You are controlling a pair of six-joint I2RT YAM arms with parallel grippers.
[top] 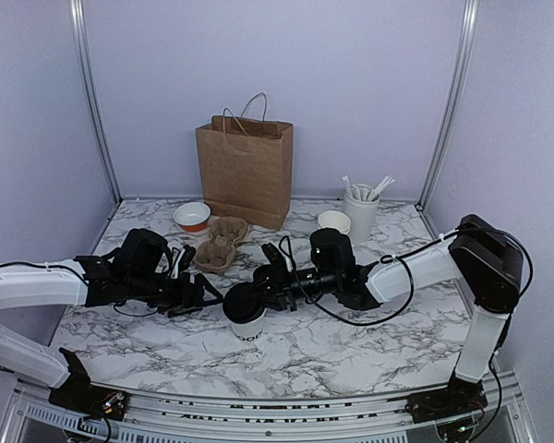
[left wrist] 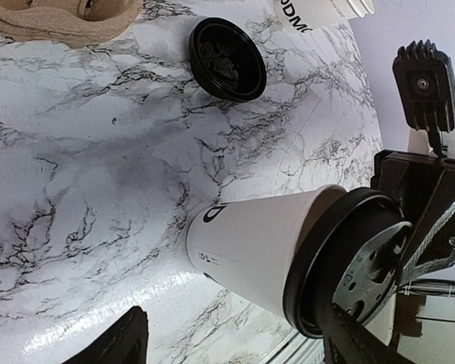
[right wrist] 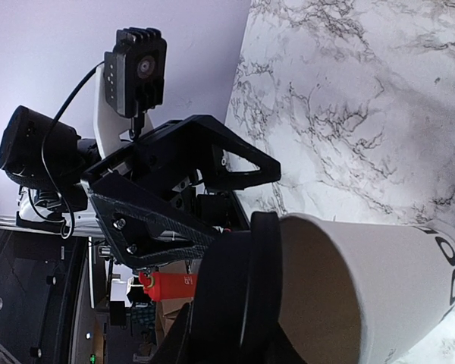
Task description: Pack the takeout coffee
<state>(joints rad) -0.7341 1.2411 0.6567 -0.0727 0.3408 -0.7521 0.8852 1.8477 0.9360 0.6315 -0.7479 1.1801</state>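
Observation:
The takeout coffee is a white paper cup [top: 249, 326] with dark lettering, standing on the marble table [top: 351, 355] near the front middle. A black lid [top: 243, 303] is tilted at its rim, not seated on it. My right gripper [top: 263, 289] reaches in from the right and is shut on that lid [right wrist: 262, 258], with the cup [right wrist: 379, 280] below it. My left gripper [top: 203, 297] is just left of the cup and open. In the left wrist view the cup [left wrist: 250, 246] and lid [left wrist: 326, 265] lie ahead of its spread fingers [left wrist: 114, 345].
A brown paper bag [top: 246, 166] stands at the back. A pulp cup carrier [top: 222, 242] and a red-and-white bowl [top: 192, 217] lie left of centre. A cup of stirrers [top: 362, 210] and a small white cup [top: 333, 220] stand back right. A loose black lid [left wrist: 227, 59] lies on the table.

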